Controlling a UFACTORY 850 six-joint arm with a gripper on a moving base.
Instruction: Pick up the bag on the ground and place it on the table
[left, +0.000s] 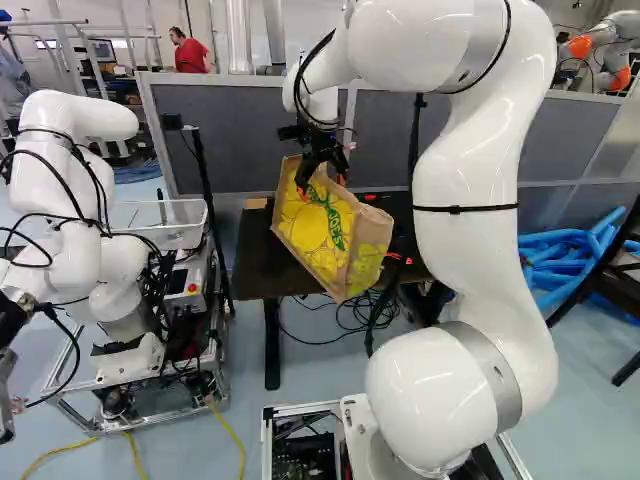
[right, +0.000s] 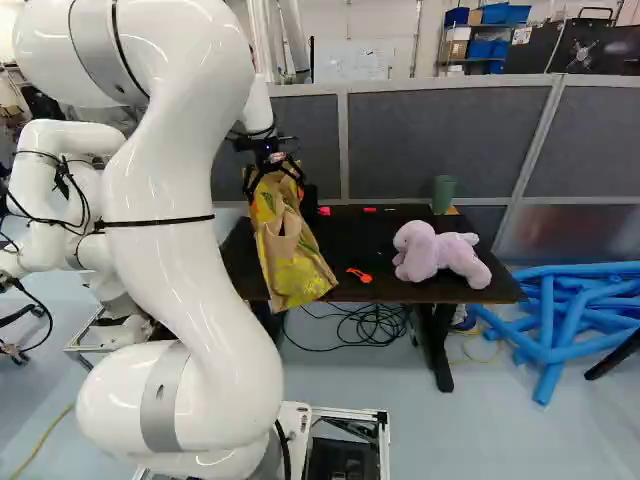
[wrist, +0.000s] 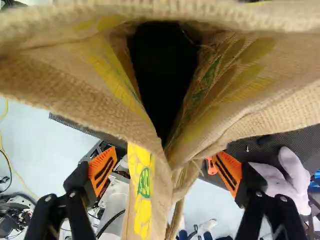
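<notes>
Two orange-padded fingers (left: 341, 180) spread apart, burlap bag (left: 315, 225) tilted between them, near a dark table (right: 350, 235)

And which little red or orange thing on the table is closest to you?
The orange one, beside the pink toy, near the front edge of the table. The red one and the other red one lie farther back.

The bag (wrist: 105, 107) was seen gaping, dark inside, its coarse cloth gathered between the gripper's (wrist: 165, 159) widely spread fingers, whose orange pads were held clear of it. Near the edge of the table (wrist: 267, 147), an orange object (wrist: 211, 167) was partly hidden by one finger; beyond that finger, a plush toy (wrist: 295, 187) was seen.
</notes>
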